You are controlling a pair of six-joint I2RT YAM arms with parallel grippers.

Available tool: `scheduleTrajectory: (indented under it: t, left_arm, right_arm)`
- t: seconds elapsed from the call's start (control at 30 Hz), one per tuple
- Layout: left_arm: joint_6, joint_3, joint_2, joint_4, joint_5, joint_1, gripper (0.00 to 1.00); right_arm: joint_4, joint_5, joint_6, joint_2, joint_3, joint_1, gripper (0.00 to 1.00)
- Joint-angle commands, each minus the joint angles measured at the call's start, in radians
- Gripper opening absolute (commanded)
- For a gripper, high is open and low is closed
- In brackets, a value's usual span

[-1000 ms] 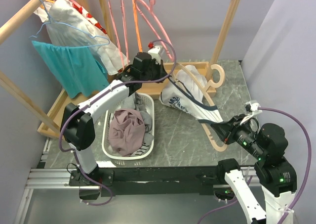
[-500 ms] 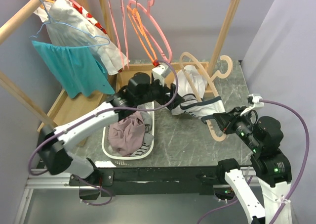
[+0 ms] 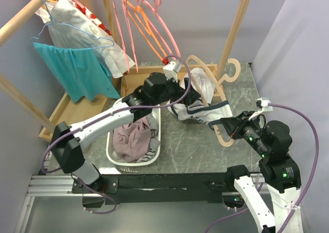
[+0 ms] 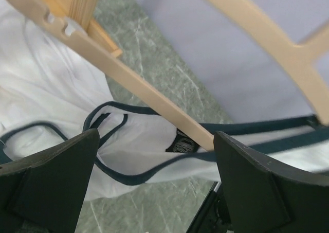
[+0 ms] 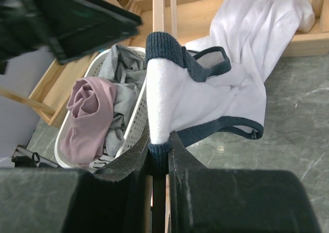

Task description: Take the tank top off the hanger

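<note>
The white tank top (image 3: 199,108) with navy trim hangs bunched on a pale wooden hanger (image 3: 226,77), tilted up over the table's middle. My right gripper (image 3: 230,126) is shut on the hanger's lower end. In the right wrist view, the right gripper (image 5: 159,153) pinches the navy trim of the tank top (image 5: 216,89) against the hanger (image 5: 158,12). My left gripper (image 3: 181,95) stands wide open at the garment's left side. In the left wrist view, the left gripper (image 4: 157,140) frames the tank top (image 4: 51,96) and the hanger bar (image 4: 149,96), touching neither.
A white laundry basket (image 3: 114,153) holding pink and grey clothes sits under the left arm. A wooden rack (image 3: 237,22) with pink and orange hangers (image 3: 154,32) stands behind. Teal and white garments (image 3: 77,68) hang on the left rail.
The left gripper has opened and moved up and right beside the tank top. The right gripper has barely moved the hanger, and the tank top has bunched up.
</note>
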Motion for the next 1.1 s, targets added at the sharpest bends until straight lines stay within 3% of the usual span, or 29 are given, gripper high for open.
scheduleTrajectory:
  t: [0.0, 0.2, 0.37, 0.53, 0.6, 0.63, 0.7, 0.73, 0.8, 0.97, 1.07]
  left_arm:
    - [-0.134, 0.07, 0.037, -0.003, -0.056, -0.011, 0.99]
    - [-0.197, 0.109, 0.098, 0.026, -0.066, -0.011, 1.0]
    - [-0.268, 0.106, 0.132, 0.165, 0.01, -0.013, 0.99]
    - [-0.257, 0.185, 0.195, 0.136, 0.062, -0.014, 0.98]
    - [-0.252, 0.186, 0.2, 0.145, 0.082, -0.014, 0.81]
    - [-0.252, 0.183, 0.203, 0.149, 0.087, -0.014, 0.57]
    - [-0.248, 0.175, 0.203, 0.144, 0.093, -0.016, 0.41]
    - [-0.243, 0.172, 0.203, 0.139, 0.096, -0.017, 0.21]
    - [-0.237, 0.157, 0.197, 0.132, 0.093, -0.017, 0.01]
    - [-0.236, 0.123, 0.187, 0.136, 0.095, -0.017, 0.01]
    - [-0.234, 0.126, 0.191, 0.13, 0.096, -0.017, 0.01]
  right_arm:
    - [0.092, -0.026, -0.01, -0.017, 0.05, 0.004, 0.0]
    - [0.114, -0.057, -0.008, -0.035, 0.037, 0.004, 0.0]
    - [0.105, -0.066, -0.014, -0.038, 0.026, 0.004, 0.0]
    - [0.097, -0.069, -0.022, -0.048, 0.012, 0.004, 0.0]
    - [0.094, -0.072, -0.025, -0.048, 0.008, 0.004, 0.0]
    - [0.094, -0.075, -0.027, -0.046, 0.004, 0.004, 0.0]
    - [0.098, -0.081, -0.028, -0.045, -0.002, 0.004, 0.0]
    - [0.098, -0.085, -0.028, -0.046, -0.005, 0.004, 0.0]
    - [0.105, -0.082, -0.031, -0.046, -0.008, 0.004, 0.0]
    - [0.097, -0.078, -0.045, -0.028, 0.003, 0.004, 0.05]
    - [0.101, -0.066, -0.043, -0.028, 0.01, 0.004, 0.2]
